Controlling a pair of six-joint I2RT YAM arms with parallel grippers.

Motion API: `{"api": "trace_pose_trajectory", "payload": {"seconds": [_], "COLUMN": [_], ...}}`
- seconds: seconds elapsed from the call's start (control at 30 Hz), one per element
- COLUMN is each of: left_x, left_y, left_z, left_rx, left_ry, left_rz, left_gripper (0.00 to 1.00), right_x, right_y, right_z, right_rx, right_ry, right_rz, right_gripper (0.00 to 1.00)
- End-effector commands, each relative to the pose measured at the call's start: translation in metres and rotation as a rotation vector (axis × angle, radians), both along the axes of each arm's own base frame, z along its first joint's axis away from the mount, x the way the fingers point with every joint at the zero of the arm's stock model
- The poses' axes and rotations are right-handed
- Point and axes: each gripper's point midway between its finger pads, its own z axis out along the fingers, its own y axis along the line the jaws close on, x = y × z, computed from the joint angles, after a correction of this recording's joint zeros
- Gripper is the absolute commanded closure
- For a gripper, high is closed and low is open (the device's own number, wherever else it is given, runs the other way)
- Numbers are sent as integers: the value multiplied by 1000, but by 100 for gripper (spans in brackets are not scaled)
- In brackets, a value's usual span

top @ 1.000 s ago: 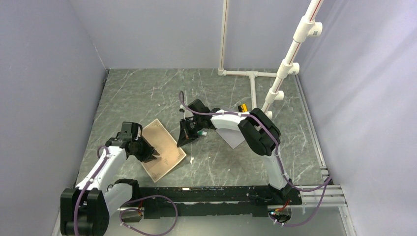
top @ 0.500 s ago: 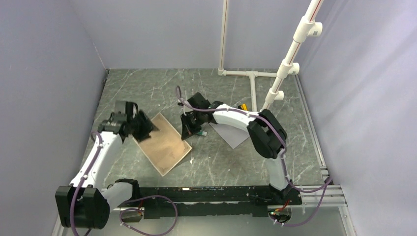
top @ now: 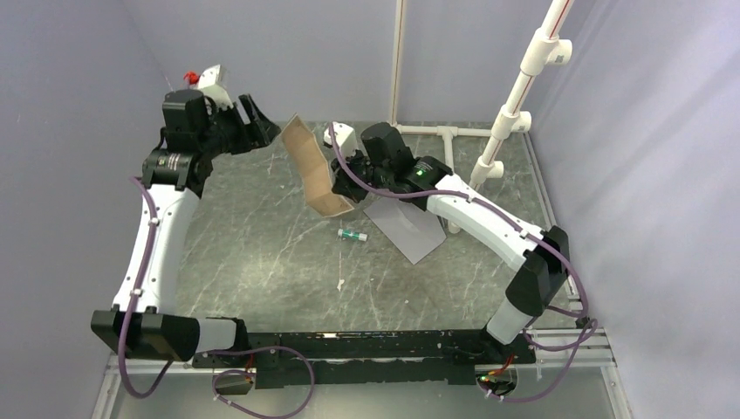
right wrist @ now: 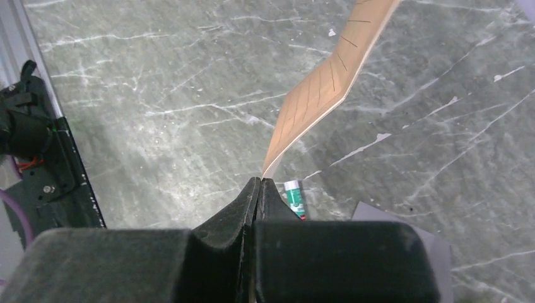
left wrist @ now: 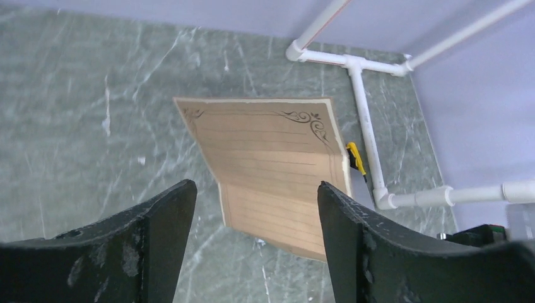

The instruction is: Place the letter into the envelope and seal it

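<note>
While the right end effector (right wrist: 257, 184) is pressed fully closed on the bottom edge of the letter (top: 312, 166), the tan sheet hangs in the air above the worktop (top: 253, 253), rising up and away from the pinch point. The sheet is not flat: a crease runs across it, so the half nearest the right fingers (right wrist: 221, 221) tilts one way and the far half bends another. In the right wrist view it shows almost edge-on, as a thin bent strip leaving the fingertips towards the upper right.

The left end effector (top: 264, 125) is raised high near the back left of the workspace, its two fingers (left wrist: 158, 233) spread wide with nothing between them. From its wrist camera the letter sits straight ahead in the gap between the fingers, clearly apart from both, with its ruled lines and the scrollwork at its upper corners facing that camera.

The envelope (top: 408, 229) lies flat on the worktop under the right arm, to the right of the letter's lower end and not touching it. A small green tube (top: 353, 235) lies on the worktop just beside the envelope's left edge, below the held sheet. A white pipe frame (top: 449, 140) stands at the back right
</note>
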Motion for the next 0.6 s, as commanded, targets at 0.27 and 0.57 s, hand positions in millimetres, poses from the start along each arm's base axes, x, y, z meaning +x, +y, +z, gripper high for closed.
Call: {"api": "trace_pose_trajectory", "payload": {"seconds": [0.27,0.57], "left_x": [-26,-53], "left_y": [-56,-74], "left_z": [72,53], "left_rx": [214,349], "left_ry": [-481,-707], "left_rz": [-558,-798], "left_gripper": [18,17], "right_x": [-8,-30], "right_y": [-12,-27], "right_z": [27,16], "right_rx": [-108,-177], "right_ry": [-52,8], "right_rz": [114,200], "right_gripper": [100,100]}}
